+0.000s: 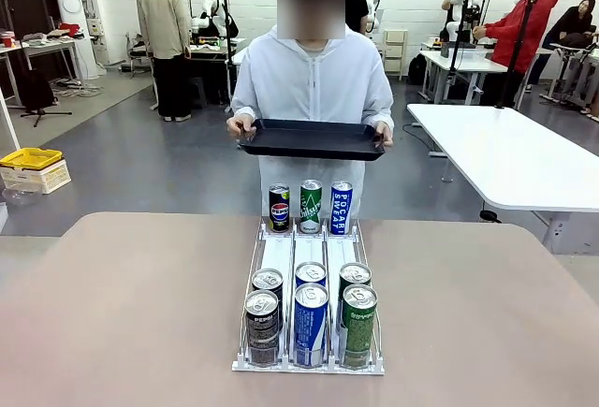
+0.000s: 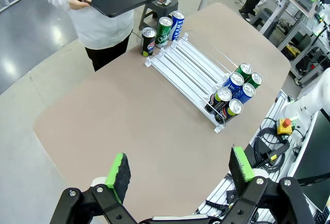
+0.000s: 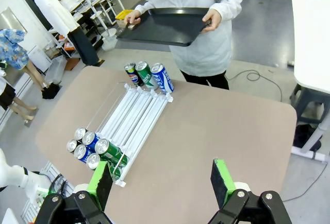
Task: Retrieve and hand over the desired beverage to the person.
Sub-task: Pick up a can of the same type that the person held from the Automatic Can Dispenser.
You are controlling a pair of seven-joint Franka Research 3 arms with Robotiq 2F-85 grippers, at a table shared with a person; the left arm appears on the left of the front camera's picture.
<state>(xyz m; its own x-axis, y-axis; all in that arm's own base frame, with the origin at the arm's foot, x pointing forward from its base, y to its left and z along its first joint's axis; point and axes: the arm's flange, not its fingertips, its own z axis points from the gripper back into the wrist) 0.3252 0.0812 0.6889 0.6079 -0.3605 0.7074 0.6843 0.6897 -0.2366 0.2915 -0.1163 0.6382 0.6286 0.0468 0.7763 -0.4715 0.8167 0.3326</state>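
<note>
A can rack (image 1: pixel 309 267) is set on the beige table (image 1: pixel 122 313), grey floor (image 1: pixel 140 164) beyond; left gripper (image 2: pixel 179 158) and right gripper (image 3: pixel 161 167) are spread wide, empty

Counter (image 1: pixel 122 313): smooth matt tan top, looks laminate. Cans (image 1: pixel 311 323): glossy printed metal, bare silver lids. Rack (image 1: pixel 278 255): smooth white plastic rails, clear plastic side guards. Tray (image 1: pixel 312 139): dark plastic, mostly matt with a faint sheen. Jacket (image 1: pixel 314 79): white cloth, matt, creased. Pads (image 2: pixel 117 175): green, rough, scuffed, rubbery. Floor (image 1: pixel 168 168): grey, smooth, slightly glossy.
</note>
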